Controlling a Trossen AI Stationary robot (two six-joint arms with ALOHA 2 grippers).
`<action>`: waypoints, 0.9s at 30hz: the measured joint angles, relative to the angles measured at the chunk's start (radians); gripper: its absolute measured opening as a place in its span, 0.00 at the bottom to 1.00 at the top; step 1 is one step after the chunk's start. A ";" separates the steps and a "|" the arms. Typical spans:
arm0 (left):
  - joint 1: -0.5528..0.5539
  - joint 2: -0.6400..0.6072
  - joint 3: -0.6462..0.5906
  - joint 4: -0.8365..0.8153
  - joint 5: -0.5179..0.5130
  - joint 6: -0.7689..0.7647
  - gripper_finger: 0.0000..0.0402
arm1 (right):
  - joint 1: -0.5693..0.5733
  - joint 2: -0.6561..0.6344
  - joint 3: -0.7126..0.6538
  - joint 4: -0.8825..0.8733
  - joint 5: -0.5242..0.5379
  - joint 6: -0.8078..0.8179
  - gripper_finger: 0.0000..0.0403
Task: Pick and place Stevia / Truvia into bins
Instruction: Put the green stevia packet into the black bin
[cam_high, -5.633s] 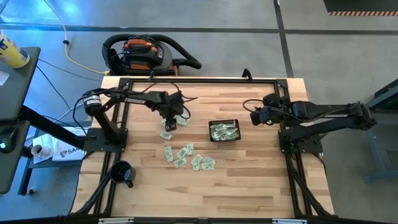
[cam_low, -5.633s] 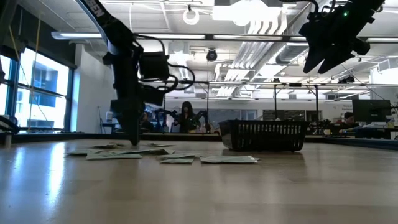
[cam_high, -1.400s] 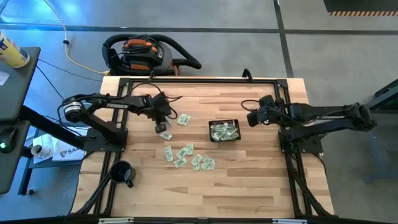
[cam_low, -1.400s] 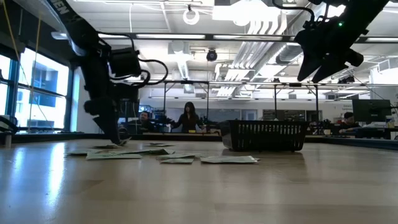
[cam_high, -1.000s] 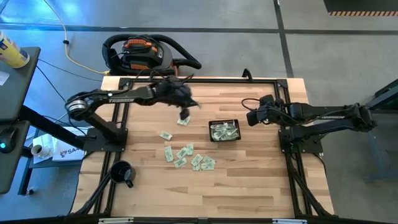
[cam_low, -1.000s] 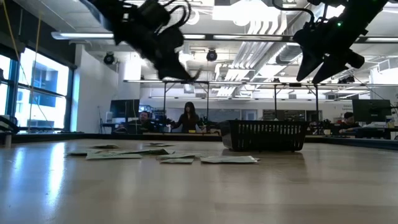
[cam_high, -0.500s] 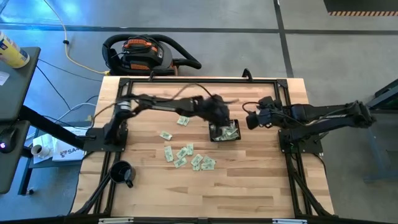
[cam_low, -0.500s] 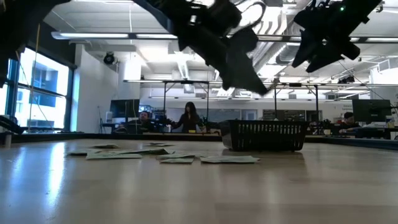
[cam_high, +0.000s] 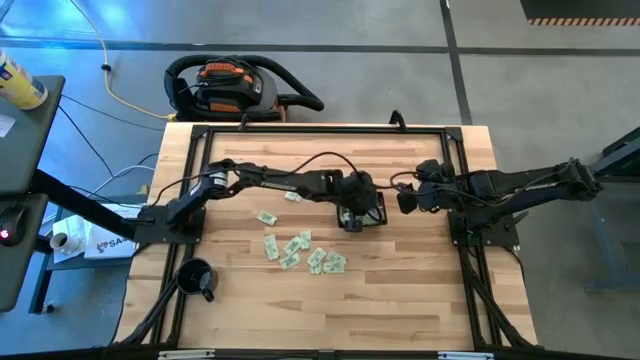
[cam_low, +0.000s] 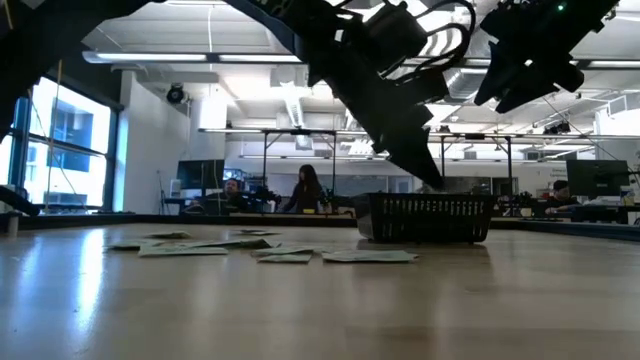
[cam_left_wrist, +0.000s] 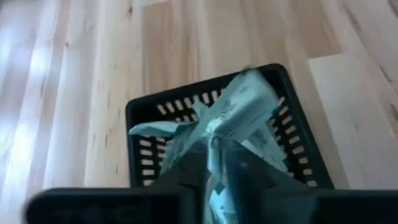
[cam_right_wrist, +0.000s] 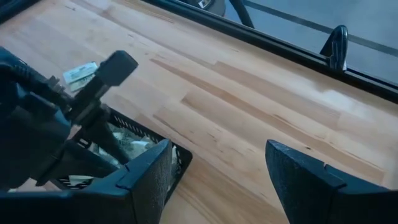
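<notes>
Our left gripper (cam_left_wrist: 214, 163), fingers pinched on a pale green-and-white paper sachet (cam_left_wrist: 239, 112), hangs over the small black mesh basket (cam_high: 372, 207), so we should release squarely inside its walls, while our right gripper (cam_right_wrist: 217, 177) waits spread wide just beside it.

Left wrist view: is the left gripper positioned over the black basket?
Yes: the left gripper hangs directly above the black basket, with a pale green sachet between its fingers over the basket's opening.

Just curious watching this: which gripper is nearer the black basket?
Left. The left gripper hangs right over the black basket; the right gripper hovers beside it, just off its far side.
</notes>
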 joint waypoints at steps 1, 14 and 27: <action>0.000 0.000 0.000 -0.003 -0.014 -0.008 0.26 | 0.000 0.000 0.000 -0.004 0.001 0.000 0.62; 0.005 -0.187 0.039 -0.683 -0.133 -0.149 0.56 | -0.001 0.000 0.000 -0.060 -0.003 -0.024 0.62; 0.008 -0.508 -0.411 -0.815 -0.065 -0.294 0.38 | -0.028 0.002 -0.024 -0.083 -0.018 -0.059 0.62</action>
